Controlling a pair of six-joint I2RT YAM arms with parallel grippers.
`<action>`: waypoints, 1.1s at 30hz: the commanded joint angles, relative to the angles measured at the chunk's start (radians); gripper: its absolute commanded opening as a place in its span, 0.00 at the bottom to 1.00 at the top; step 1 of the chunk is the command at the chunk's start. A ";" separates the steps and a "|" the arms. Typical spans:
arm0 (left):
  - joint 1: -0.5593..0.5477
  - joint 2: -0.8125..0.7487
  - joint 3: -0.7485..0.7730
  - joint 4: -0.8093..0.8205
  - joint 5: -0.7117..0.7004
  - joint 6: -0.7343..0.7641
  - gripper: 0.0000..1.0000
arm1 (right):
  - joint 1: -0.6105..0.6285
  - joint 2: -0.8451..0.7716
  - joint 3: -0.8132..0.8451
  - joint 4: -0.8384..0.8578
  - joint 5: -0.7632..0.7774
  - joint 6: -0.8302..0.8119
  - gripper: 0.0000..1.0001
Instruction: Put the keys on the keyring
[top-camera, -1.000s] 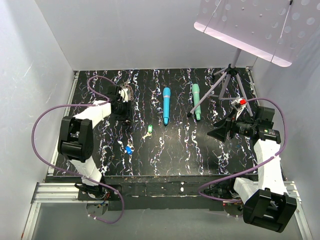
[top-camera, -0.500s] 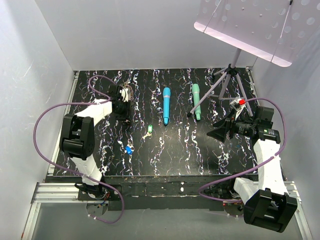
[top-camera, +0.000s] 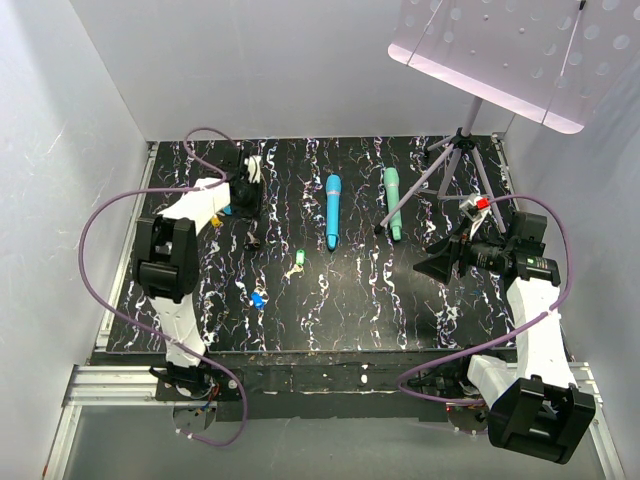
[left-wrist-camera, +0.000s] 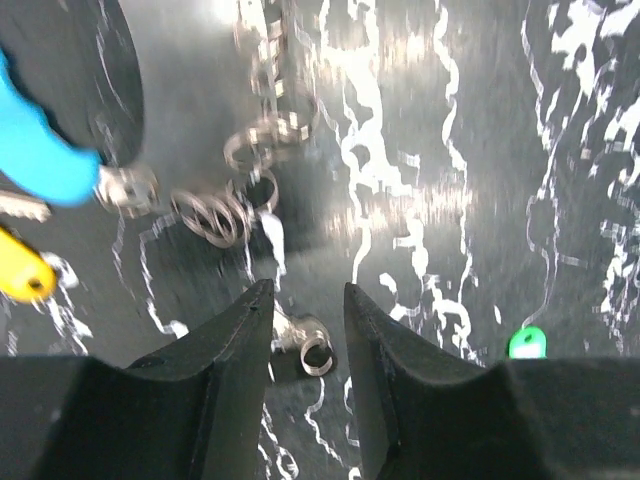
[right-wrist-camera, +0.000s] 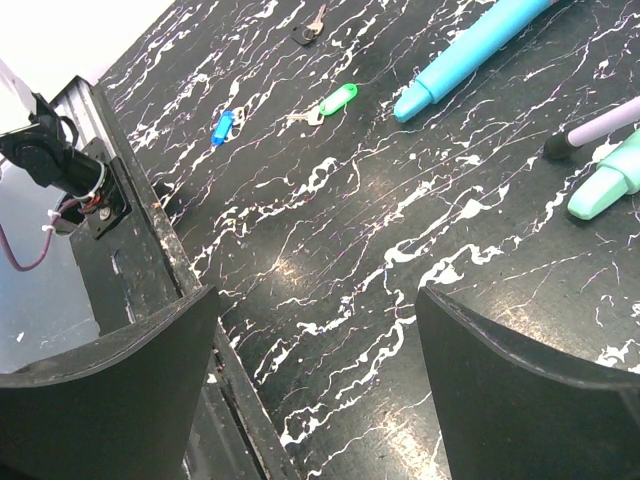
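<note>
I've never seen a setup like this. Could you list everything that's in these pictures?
Table: one, black with white marbling, under everything.
Wands: two, one blue, one teal, lying far-centre.
Keys: at least four; green and blue mid-table, dark-headed just beyond, yellow beside the keyring.
Keyring: one, blue band plus metal chain, far left.
Tripod stand: one, grey, far right, carrying a pale perforated panel.
Arms: two, white and black with purple cables, left and right; left jaws close together at the keyring, grip unclear; right jaws wide apart, holding nothing.
</note>
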 joint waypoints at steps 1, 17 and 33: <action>0.003 0.081 0.195 -0.066 -0.082 0.090 0.32 | 0.004 0.001 0.012 0.029 -0.006 -0.013 0.88; 0.009 0.319 0.513 -0.196 -0.154 0.107 0.34 | 0.021 0.003 0.019 0.020 -0.003 -0.018 0.88; 0.032 0.395 0.621 -0.198 0.010 -0.031 0.35 | 0.029 -0.002 0.018 0.018 0.005 -0.021 0.88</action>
